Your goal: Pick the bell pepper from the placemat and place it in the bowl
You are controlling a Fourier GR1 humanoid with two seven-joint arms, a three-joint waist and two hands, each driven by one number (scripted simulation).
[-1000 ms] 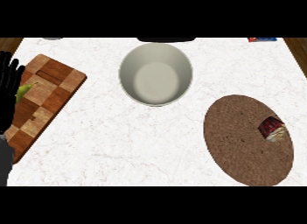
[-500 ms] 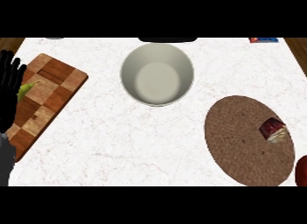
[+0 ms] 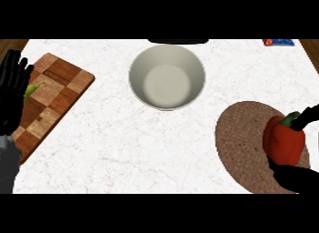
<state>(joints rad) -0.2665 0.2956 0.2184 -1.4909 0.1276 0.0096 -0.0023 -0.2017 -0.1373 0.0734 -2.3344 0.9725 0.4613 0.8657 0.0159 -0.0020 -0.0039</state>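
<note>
Right hand: I am curling my fingers round the red bell pepper, gripping it over the brown placemat at four o'clock.
Left hand: resting with fingers straight at nine o'clock, over the chequered cutting board.
Bowl: sitting at twelve o'clock, nothing inside it.
Room: I am judging the bare marble counter between placemat and bowl an unobstructed path.

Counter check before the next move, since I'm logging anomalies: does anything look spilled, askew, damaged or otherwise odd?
Nothing looks spilled or damaged. The bowl sits upright and empty, the cutting board lies at an angle at the left, and the right hand curls round the red bell pepper over the placemat. The left hand rests open.
</note>
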